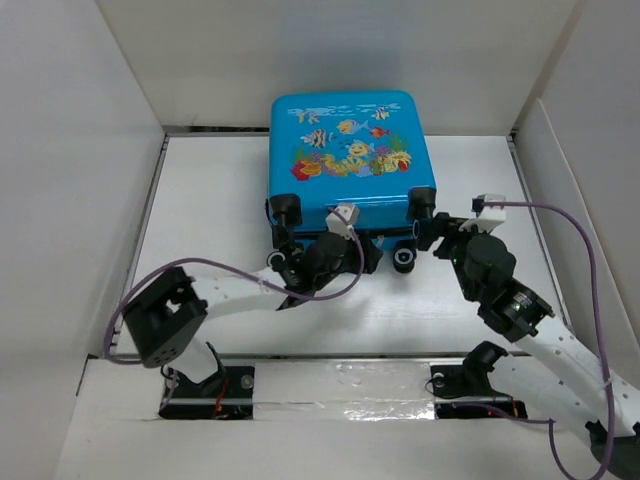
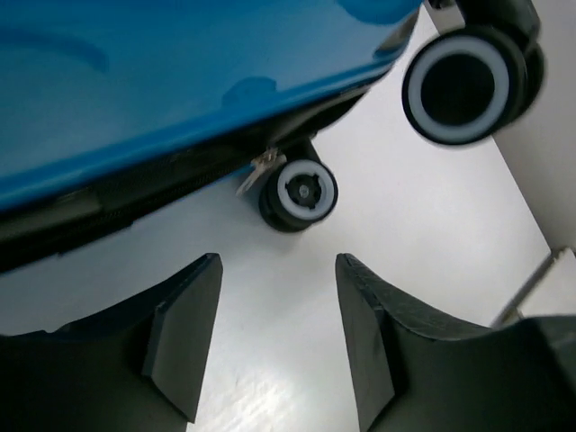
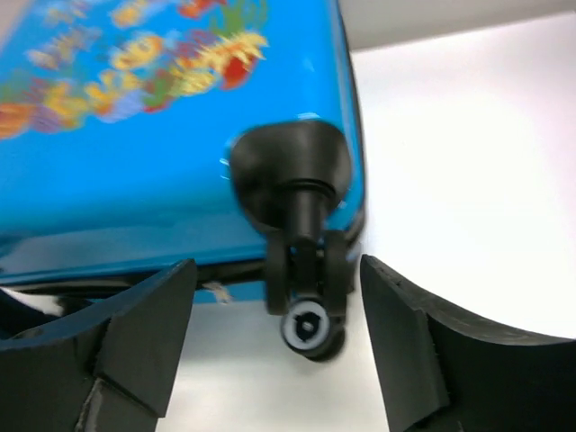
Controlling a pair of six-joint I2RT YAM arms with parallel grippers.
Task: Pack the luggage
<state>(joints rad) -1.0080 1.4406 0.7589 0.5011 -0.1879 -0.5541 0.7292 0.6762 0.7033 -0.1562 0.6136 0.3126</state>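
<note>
The bright blue luggage (image 1: pixel 348 160) with a fish and coral print lies flat at the back middle of the table, its printed side up and its black wheels toward me. My left gripper (image 1: pixel 366 254) is open and empty at the luggage's near edge. In the left wrist view (image 2: pixel 279 261) it points at a small wheel (image 2: pixel 299 193) and a zipper pull (image 2: pixel 259 171) under the blue shell (image 2: pixel 180 72). My right gripper (image 1: pixel 432 232) is open at the luggage's near right corner. In the right wrist view (image 3: pixel 276 263) its fingers stand either side of a wheel (image 3: pixel 306 326) without touching it.
White walls close in the table (image 1: pixel 220 200) at the back and on both sides. A larger wheel (image 2: pixel 463 83) of the luggage shows at the top right of the left wrist view. Purple cables loop beside both arms.
</note>
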